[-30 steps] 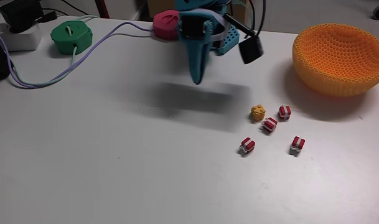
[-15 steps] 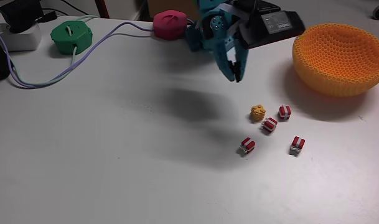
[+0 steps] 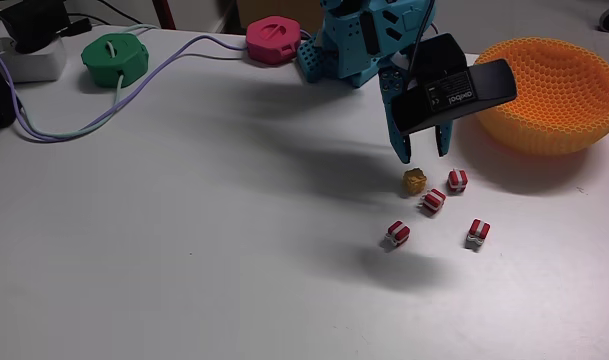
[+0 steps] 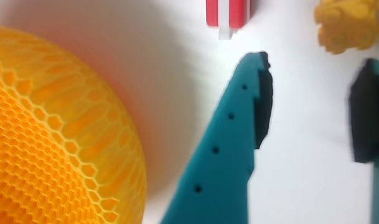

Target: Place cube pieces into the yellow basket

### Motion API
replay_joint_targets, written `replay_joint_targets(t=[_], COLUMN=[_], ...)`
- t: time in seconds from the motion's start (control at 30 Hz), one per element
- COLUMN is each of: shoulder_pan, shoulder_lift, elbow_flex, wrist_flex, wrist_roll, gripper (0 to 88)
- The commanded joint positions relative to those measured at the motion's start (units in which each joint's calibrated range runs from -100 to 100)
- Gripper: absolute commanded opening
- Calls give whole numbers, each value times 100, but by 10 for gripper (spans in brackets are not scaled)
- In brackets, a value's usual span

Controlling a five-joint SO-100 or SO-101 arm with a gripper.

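Progress so far looks like nil: all five cubes sit on the tabletop (image 3: 184,260), none visible inside the basket (image 3: 549,95), tho its inside is only partly seen from the fixed view. So every piece is left to move, w/ a pick, carry and drop for each.

Gripper (image 3: 424,152) hangs just above the cluster, fingers spread, nothing between them. Wrist view agrees: teal finger (image 4: 229,149) and dark pad apart, bare tabletop between. Tips point down near the yellow cube (image 3: 414,181), so I'd judge that one is the first target; not gripped yet.

Cubes: yellow cube is orange-yellow w/ studs on top, farthest left of the upper pair. Just right of it a red-white striped cube (image 3: 457,179); another (image 3: 433,201) just below, close to both. Two more striped ones sit lower, apart: one (image 3: 397,234) at left, one (image 3: 477,233) at right. All tiny vs the basket.

Basket: big round orange-yellow bowl, honeycomb mesh wall, at right rear of tabletop, well apart from the cubes. In wrist view its mesh (image 4: 58,137) bulges at left.
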Motion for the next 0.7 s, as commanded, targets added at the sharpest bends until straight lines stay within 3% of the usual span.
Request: replay_joint_targets(t=[0.0,0.47,0.67], shoulder_pan=[64,231,287], shoulder_lift=[29,1108,1771], elbow_flex=[-262,-503,-878], wrist_flex=[-84,-857,-996], wrist_roll=[161,254,278], gripper=[266,290,226])
